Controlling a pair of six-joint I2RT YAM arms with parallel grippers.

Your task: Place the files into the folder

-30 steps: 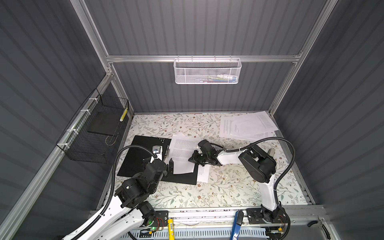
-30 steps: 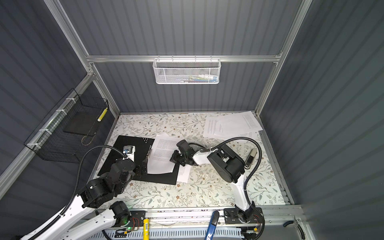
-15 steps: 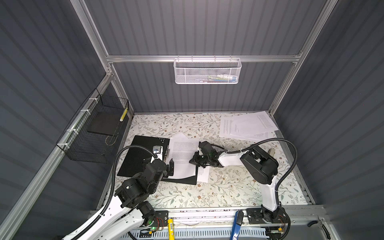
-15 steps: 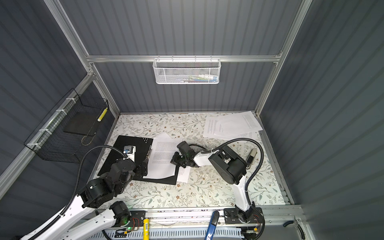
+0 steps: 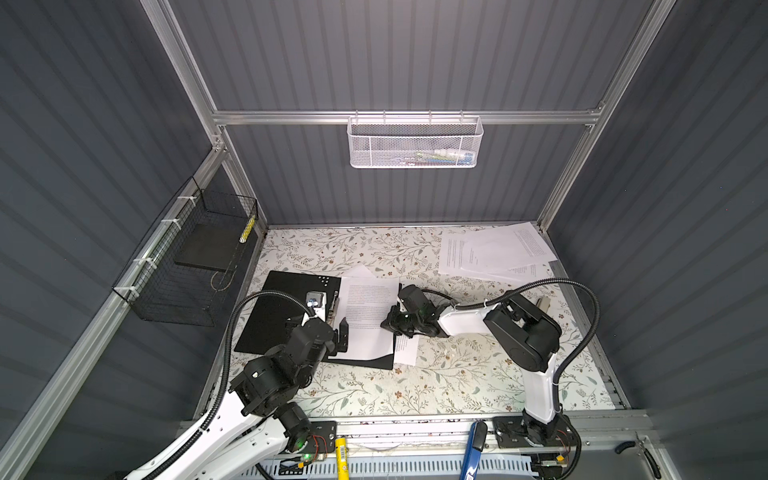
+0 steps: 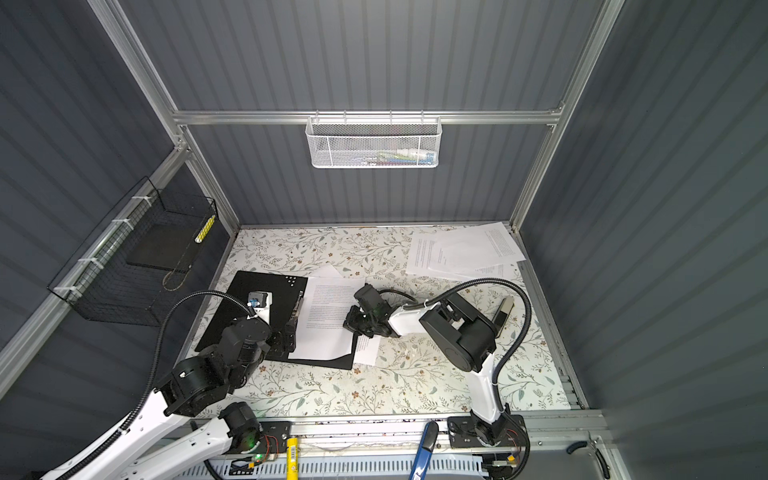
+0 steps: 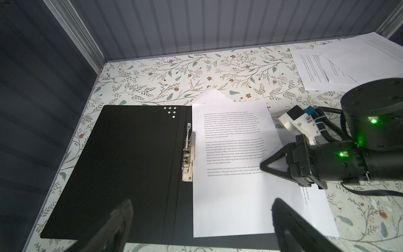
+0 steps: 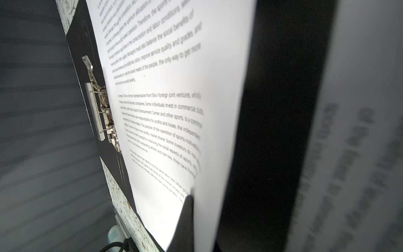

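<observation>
On the bench (image 5: 374, 390) the folder (image 7: 122, 165) is lying open, black inside up. Closed right hand (image 7: 262, 167) is pinching the top sheet (image 7: 229, 196) on the folder's right half; print is reading "Sino-foreign joint ventures". Open left hand (image 7: 201, 201) is hovering above. More files (image 5: 494, 253) are lying far right.

Dark grey ribbed wall panels (image 5: 395, 54) close in three sides in both top views, framed by silver aluminium rails (image 5: 291, 117). A white mesh basket (image 5: 414, 143) hangs upper centre; a black wire basket (image 5: 187, 266) at left. Below lies a cream floral-patterned tabletop (image 5: 457, 382).
</observation>
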